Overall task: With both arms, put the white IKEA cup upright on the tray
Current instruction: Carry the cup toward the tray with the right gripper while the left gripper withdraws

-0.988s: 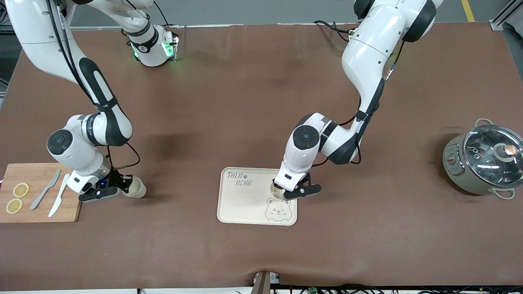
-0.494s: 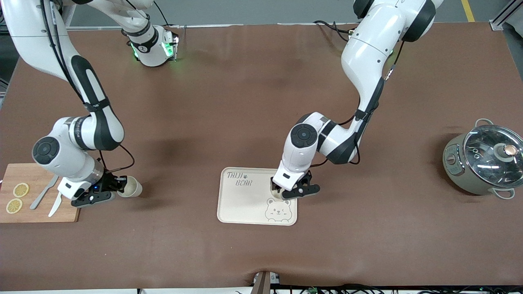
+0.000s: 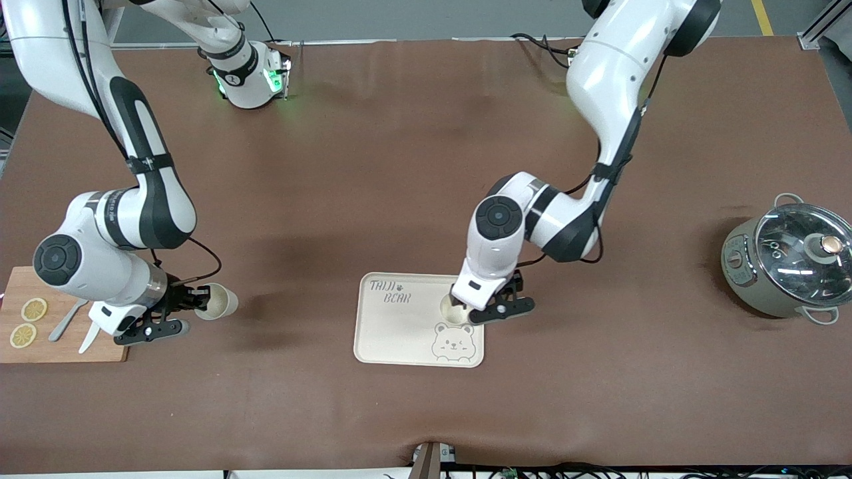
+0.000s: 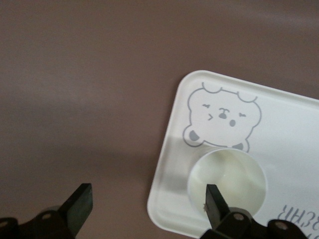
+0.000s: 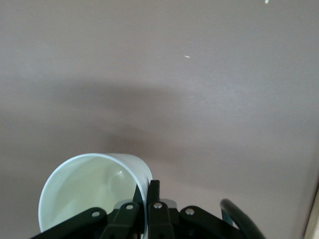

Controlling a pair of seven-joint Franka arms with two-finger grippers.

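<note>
Stands upright on the tray (image 3: 399, 332) just above the bear face: one white cup (image 3: 454, 313). Now released by the left end effector (image 3: 480, 310), spread wide over it since a second ago. Second cup (image 3: 216, 301) pinched at its rim by the right end effector (image 3: 188, 299), lifted higher above the table.

Left gripper (image 3: 480, 307) fingers spread wide; right gripper (image 3: 178, 305) apparently pinched closed.
</note>
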